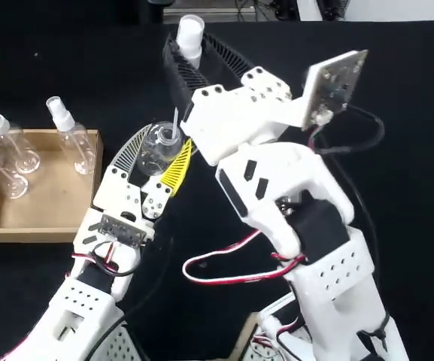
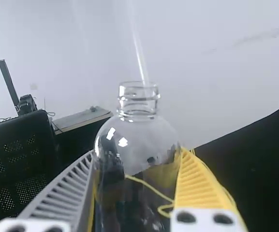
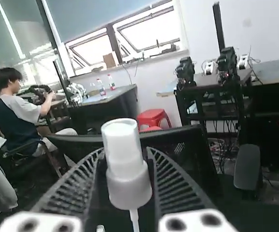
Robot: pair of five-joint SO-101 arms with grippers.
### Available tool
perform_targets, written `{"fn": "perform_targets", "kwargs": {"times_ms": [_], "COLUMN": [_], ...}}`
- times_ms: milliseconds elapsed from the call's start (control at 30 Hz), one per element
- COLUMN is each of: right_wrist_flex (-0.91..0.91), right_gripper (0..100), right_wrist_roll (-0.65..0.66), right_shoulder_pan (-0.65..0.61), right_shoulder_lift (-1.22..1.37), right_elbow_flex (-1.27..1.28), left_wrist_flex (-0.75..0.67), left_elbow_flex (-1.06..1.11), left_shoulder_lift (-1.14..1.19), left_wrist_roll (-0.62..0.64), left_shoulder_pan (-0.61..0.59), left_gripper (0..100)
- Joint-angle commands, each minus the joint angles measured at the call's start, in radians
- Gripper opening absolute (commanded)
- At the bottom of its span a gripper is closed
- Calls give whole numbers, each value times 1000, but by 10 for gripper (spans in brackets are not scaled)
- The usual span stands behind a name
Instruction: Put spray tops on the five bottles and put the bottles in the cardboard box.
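High view | left gripper (image 1: 164, 141) clamps bottle (image 1: 157, 154) | right gripper (image 1: 189, 47) clamps spray top (image 1: 190, 30) above

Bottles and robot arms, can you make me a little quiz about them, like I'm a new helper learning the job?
1. True or false: the bottle in the left gripper already has a top on it.
2. What does the right gripper hold? A) a spray top B) a sponge C) nothing
3. How many topped bottles are in the cardboard box?

Key: 1 false, its neck is open. 2 A. 3 three.
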Motion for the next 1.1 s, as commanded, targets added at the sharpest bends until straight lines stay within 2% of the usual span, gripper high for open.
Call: {"fn": "perform_targets", "kwargs": {"times_ms": [0, 267, 533, 700, 900, 1067], "right_wrist_flex": [-29, 35, 66, 147, 183, 371], "right_gripper": [28, 30, 43, 160, 166, 166], "right_wrist_roll": [-3, 8, 143, 192, 192, 195], "right_shoulder_pan": [-2, -64, -121, -187, -184, -146], "right_shoulder_lift": [7, -102, -183, -191, -197, -197], "right_elbow_flex": [-4, 93, 237, 232, 174, 10], "left_wrist_flex": [-20, -20, -20, -20, -20, -20], "left_elbow_flex": [24, 24, 24, 24, 24, 24], "left_shoulder_lift": [-12, -12, -12, -11, -8, -12], "left_wrist_roll": [3, 3, 3, 3, 3, 3], "left_shoulder_pan": [7, 7, 7, 7, 7, 12], "left_gripper": [30, 30, 30, 30, 30, 30]}}
